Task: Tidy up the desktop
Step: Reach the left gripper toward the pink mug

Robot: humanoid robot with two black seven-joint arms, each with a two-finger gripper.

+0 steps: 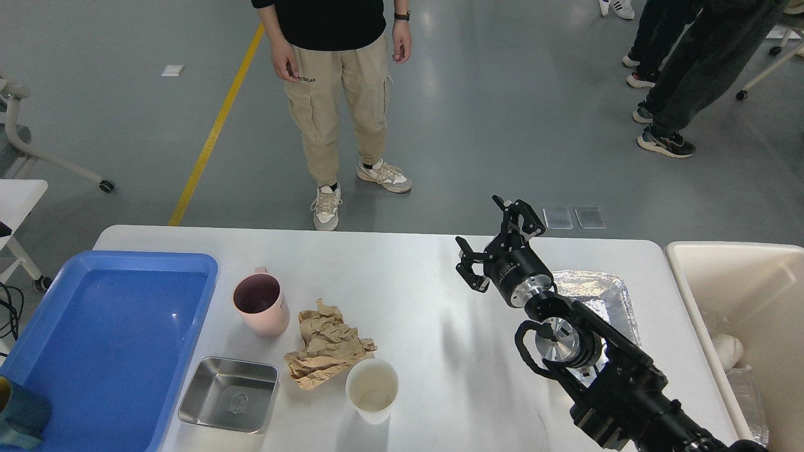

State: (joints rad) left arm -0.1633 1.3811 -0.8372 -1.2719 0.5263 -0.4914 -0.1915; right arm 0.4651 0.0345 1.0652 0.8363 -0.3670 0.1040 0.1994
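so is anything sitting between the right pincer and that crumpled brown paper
Nothing visible. The right pincer hangs open above bare desktop; the crumpled brown paper lies off to its left, with only empty white surface between.

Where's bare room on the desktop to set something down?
Widest bare patch of the desktop: between the crumpled brown paper and the foil tray, though the right gripper hangs open there. Far edge is bare too. Crowded: pink mug, steel dish, white cup.

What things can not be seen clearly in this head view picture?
- Foil tray: near part hidden behind the right arm.
- Cream bin: cut by the right edge.
- Dark cup: cut by the bottom-left corner.
- Left end effector: out of frame.
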